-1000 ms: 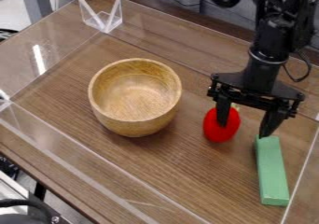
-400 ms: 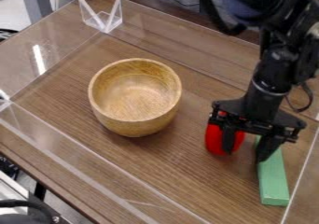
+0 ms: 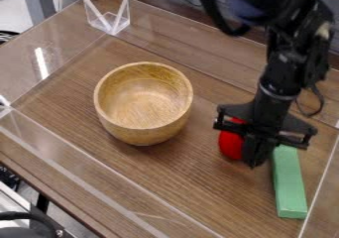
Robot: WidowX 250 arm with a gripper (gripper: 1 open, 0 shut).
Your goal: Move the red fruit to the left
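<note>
Red and rounded, the red fruit (image 3: pixel 232 143) sits on the wooden tabletop (image 3: pixel 159 178) to the right of the wooden bowl (image 3: pixel 139 131), near it but not touching, with a strip of bare table between them. The black gripper (image 3: pixel 249 153) points straight down over the fruit. Its dark fingers (image 3: pixel 256 148) are drawn in against the fruit and cover its right side, so only the left part of the red shows. The fruit appears beside them, not between them, and looks to be resting on the table, though the fingers hide its underside. The black arm (image 3: pixel 284 73) rises from the gripper toward the upper right, farther from the bowl.

A flat green rectangular block (image 3: pixel 287 182) lies on the table beyond the fruit from the bowl, just beside the gripper's outer finger, its long side running toward the near edge. Behind the bowl, well apart from it, a folded clear plastic piece (image 3: pixel 106 16) stands on the table. The bowl is upright with its hollow open to view.
</note>
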